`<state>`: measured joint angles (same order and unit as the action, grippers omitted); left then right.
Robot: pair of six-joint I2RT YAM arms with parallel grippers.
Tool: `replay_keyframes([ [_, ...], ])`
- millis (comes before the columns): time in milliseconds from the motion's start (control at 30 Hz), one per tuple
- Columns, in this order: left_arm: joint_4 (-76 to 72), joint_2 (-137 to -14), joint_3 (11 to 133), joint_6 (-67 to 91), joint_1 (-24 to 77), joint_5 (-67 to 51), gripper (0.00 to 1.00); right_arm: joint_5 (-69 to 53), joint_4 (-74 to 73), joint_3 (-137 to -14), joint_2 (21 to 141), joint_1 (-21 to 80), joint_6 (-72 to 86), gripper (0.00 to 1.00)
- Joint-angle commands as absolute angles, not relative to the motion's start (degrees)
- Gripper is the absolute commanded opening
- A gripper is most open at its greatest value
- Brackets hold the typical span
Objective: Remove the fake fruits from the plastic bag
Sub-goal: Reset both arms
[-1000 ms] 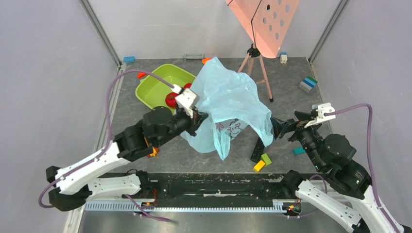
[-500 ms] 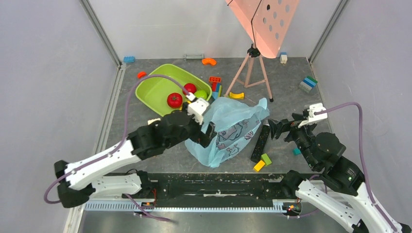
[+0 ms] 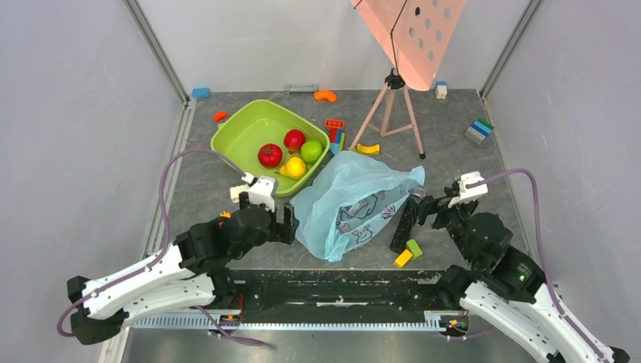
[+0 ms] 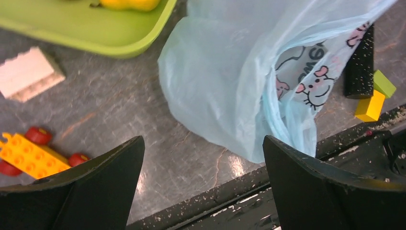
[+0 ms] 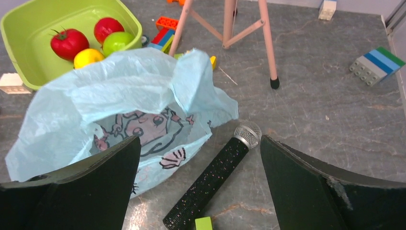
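The fake fruits lie in the lime-green tub (image 3: 249,128): a red tomato (image 3: 270,155), a red round one (image 3: 294,139), a green apple (image 3: 311,151) and a yellow pointed one (image 3: 294,167). The right wrist view shows them too, tomato (image 5: 67,42) and apple (image 5: 117,42) among them. The light-blue plastic bag (image 3: 351,200) lies slumped on the table beside the tub, print side up. My left gripper (image 3: 289,221) hovers open just left of the bag (image 4: 239,72), holding nothing. My right gripper (image 3: 425,208) is open to the bag's right, above a microphone.
A black glitter microphone (image 5: 215,177) lies right of the bag, with yellow and green blocks (image 3: 408,253) at its near end. A pink tripod (image 3: 393,106) stands behind. An orange wheeled brick (image 4: 28,153) and a white brick (image 4: 28,74) lie by the tub. Loose blocks (image 3: 478,130) sit far right.
The left gripper opened and let go of the lifted bag, which collapsed onto the table. The left arm drew back to the near left; the fruits in the tub came into sight.
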<state>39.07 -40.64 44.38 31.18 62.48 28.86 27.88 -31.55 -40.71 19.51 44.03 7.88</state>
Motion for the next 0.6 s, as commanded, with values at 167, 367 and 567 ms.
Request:
replay_keyframes([
  [167,43.29,-31.93,39.49,42.46,62.47,38.08,1.00,32.93,-28.54,-36.49,15.40,44.21,9.27,0.98],
  [367,44.90,-30.69,39.12,42.72,62.46,39.29,1.00,34.42,-28.22,-35.48,14.66,44.21,9.47,0.98],
  [567,45.27,-30.25,38.82,42.80,62.40,39.72,1.00,35.07,-28.05,-35.08,14.80,44.21,9.51,0.98],
])
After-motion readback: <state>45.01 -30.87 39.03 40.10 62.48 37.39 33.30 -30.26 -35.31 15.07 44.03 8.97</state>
